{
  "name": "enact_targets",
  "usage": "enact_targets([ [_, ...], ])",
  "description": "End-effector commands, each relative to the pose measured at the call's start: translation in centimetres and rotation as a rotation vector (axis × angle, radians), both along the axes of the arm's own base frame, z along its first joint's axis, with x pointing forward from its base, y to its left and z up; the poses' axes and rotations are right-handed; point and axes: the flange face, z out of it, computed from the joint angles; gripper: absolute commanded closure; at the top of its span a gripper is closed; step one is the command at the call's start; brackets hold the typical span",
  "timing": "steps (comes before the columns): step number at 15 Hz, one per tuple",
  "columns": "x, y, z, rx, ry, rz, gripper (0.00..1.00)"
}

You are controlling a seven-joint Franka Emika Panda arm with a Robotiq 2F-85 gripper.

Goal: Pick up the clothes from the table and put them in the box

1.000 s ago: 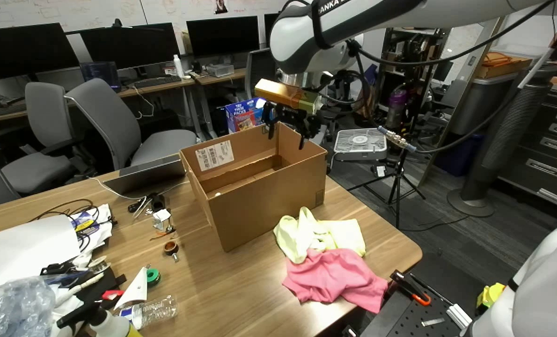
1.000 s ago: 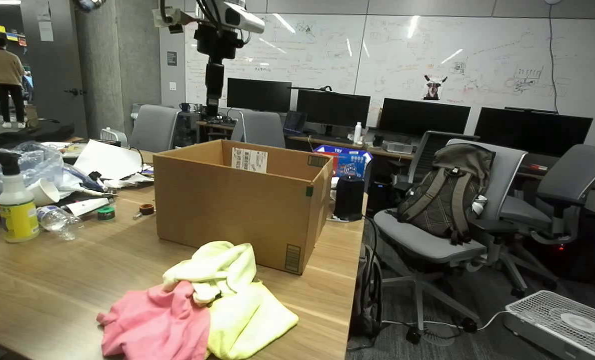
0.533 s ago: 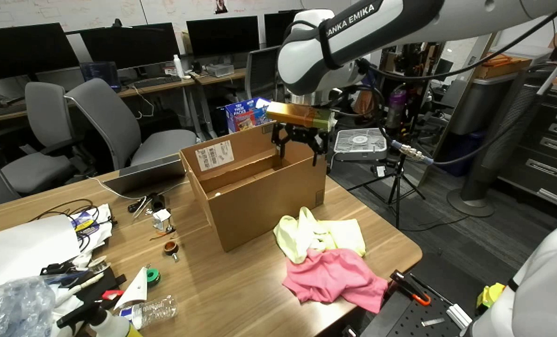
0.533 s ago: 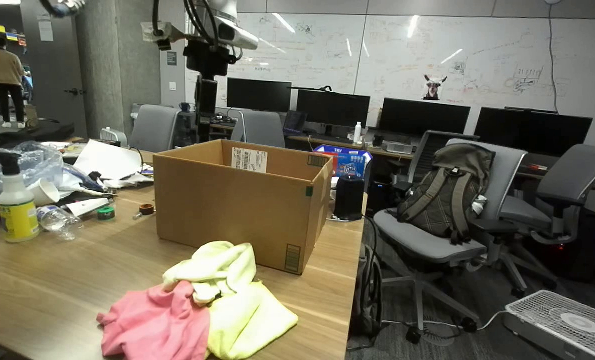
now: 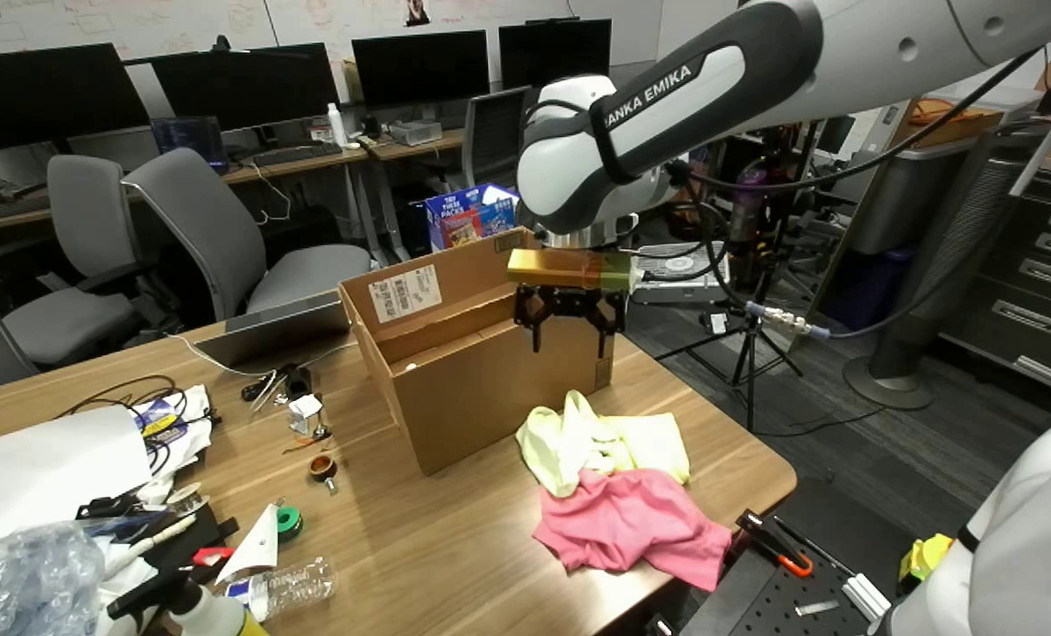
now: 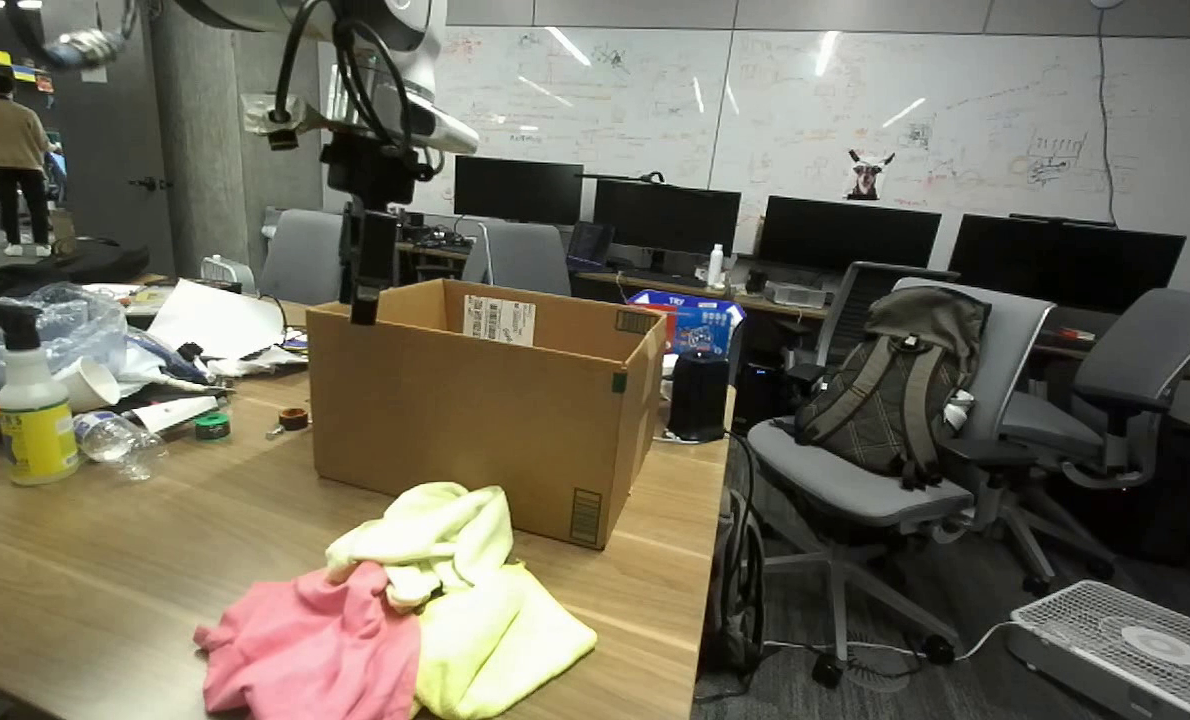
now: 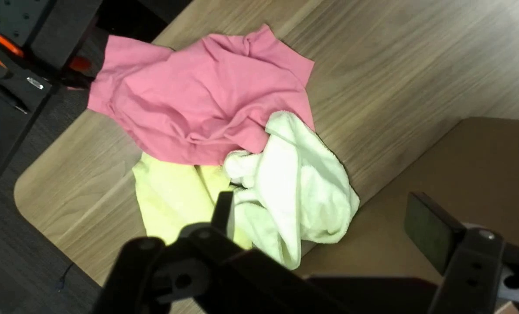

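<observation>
A pink cloth [image 5: 631, 521] lies crumpled near the corner of the wooden table [image 5: 455, 548]. A yellow cloth [image 5: 658, 442] and a bunched pale green-white cloth [image 5: 552, 446] lie against it; whether these two are one piece I cannot tell. All show in the wrist view: pink [image 7: 207, 96], yellow [image 7: 172, 196], pale [image 7: 303, 187]. The open cardboard box [image 5: 508, 389] stands beside them; its inside is only partly visible. My gripper [image 5: 570, 347] is open and empty, pointing down, above the clothes and near the box's wall. Its fingers [image 7: 429, 231] stand wide apart in the wrist view.
A laptop [image 5: 269, 331] stands behind the box. A spray bottle [image 6: 33, 400], plastic bottle [image 6: 120, 440], green tape roll [image 6: 212, 426] and papers lie on the far part of the table. A cable [image 5: 941, 291] hangs from the arm. A dark perforated platform adjoins the table corner.
My gripper has come down from above the box's rim level and shifted toward the clothes, staying open. The clothes and the box have not moved.
</observation>
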Motion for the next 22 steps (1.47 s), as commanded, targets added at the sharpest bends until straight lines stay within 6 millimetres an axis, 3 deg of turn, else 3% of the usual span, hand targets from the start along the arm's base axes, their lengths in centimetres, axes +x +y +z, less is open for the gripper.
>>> enact_targets([
  [1, -0.2, 1.5, -0.9, 0.0, 0.0, 0.053, 0.0],
  [6, 0.6, 1.7, -1.9, 0.0, 0.002, 0.055, 0.0],
  [13, 1.9, -1.4, -2.9, -0.007, -0.008, -0.01, 0.0],
  [17, 2.3, -3.0, -4.4, -0.013, 0.001, -0.04, 0.0],
  [22, 2.5, -3.3, -7.2, -0.016, 0.023, -0.035, 0.0],
])
